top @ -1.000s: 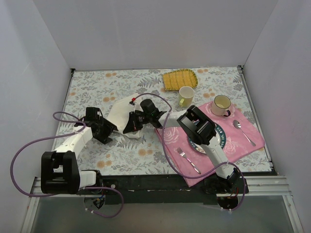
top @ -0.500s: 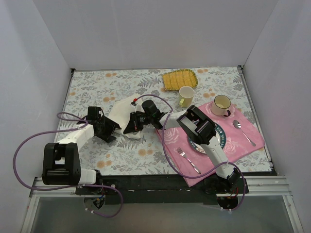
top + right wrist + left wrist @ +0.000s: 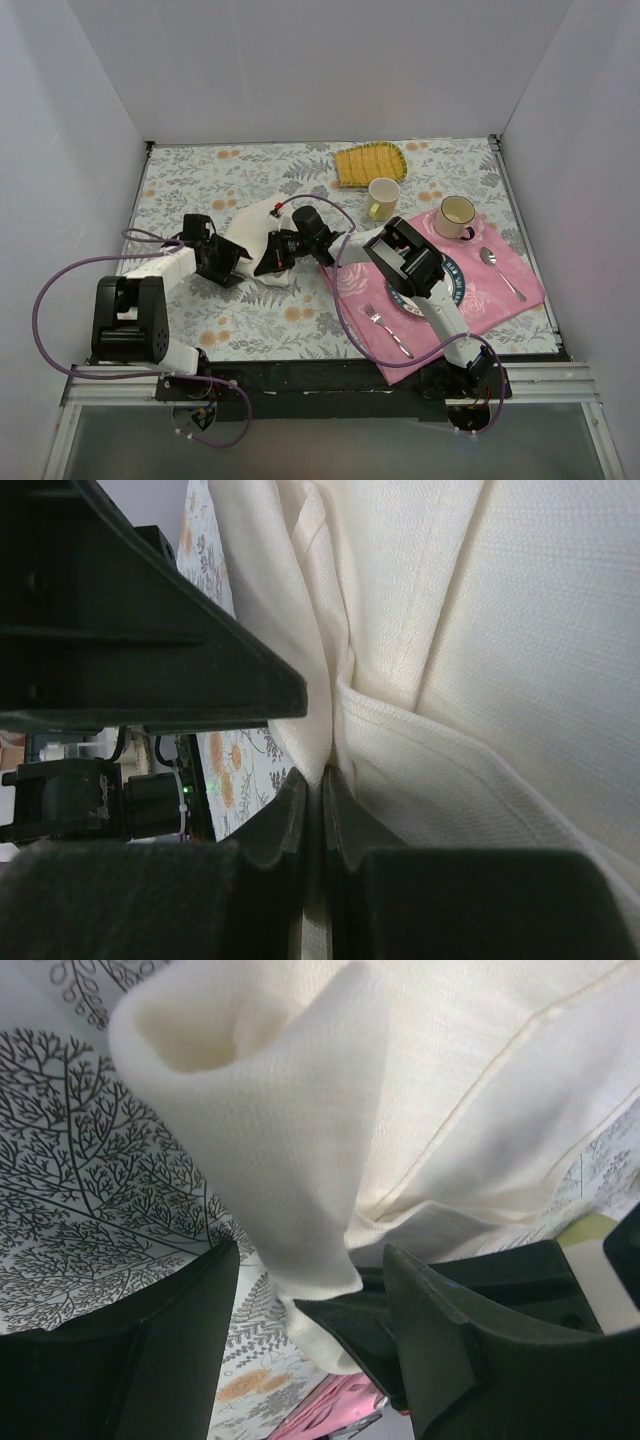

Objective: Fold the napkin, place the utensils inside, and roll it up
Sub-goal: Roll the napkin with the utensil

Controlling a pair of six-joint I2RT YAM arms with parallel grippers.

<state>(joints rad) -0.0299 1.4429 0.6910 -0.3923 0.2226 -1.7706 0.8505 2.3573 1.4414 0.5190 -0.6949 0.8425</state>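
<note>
Cream napkin (image 3: 250, 225) stays pinched in my right gripper (image 3: 264, 262). My spread left gripper (image 3: 224, 262) now straddles its fold, ready to grasp.

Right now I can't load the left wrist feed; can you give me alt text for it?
A loose tube-like fold of the cream napkin hangs between the left arm's two black fingers, which stand open on either side of it. Behind is the leaf-printed tablecloth, with a sliver of pink placemat at the bottom edge.
</note>
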